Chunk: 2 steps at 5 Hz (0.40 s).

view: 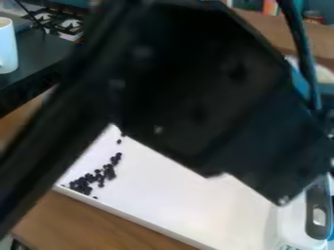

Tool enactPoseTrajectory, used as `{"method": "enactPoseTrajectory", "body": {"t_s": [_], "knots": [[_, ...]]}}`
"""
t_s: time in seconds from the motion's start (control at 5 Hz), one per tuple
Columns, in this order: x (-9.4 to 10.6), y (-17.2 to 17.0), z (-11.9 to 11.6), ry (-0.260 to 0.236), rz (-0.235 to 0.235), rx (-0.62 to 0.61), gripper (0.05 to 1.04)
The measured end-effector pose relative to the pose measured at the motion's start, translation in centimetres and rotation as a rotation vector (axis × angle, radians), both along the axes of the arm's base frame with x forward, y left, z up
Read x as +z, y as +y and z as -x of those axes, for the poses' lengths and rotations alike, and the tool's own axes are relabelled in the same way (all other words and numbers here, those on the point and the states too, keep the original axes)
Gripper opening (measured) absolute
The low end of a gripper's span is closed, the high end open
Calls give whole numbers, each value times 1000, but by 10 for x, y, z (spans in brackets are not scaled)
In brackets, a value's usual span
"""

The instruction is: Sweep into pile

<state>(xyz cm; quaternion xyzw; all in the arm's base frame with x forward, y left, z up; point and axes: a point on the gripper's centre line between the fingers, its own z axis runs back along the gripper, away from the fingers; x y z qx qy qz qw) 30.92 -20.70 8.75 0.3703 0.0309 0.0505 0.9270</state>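
Observation:
The black gripper and wrist (241,141) loom large over the middle and right of the camera view, covering the tray's upper part. Whatever the gripper might hold is hidden. Below it lies a white tray (189,207) with a low rim. Small dark round pieces (83,184) are bunched near the tray's left corner, and a looser line of them runs up and right, with a few strays. At the right edge, a white object with a grey, slotted handle-like part (318,215) stands at the tray's right end; I cannot tell if the gripper touches it.
A wooden surface (98,224) runs along the tray's front edge. At the upper left, a white mug (7,46) stands on a dark counter (39,53), with a stove top (62,22) behind. A blue cable hangs at the upper right.

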Motion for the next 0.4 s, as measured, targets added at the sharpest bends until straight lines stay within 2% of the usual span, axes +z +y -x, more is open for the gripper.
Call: {"method": "enactPoseTrajectory", "body": {"t_s": [0.2,0.4], "knots": [[42,2,1,14,120,-57,1001],[80,17,3,3,188,-80,1001]]}}
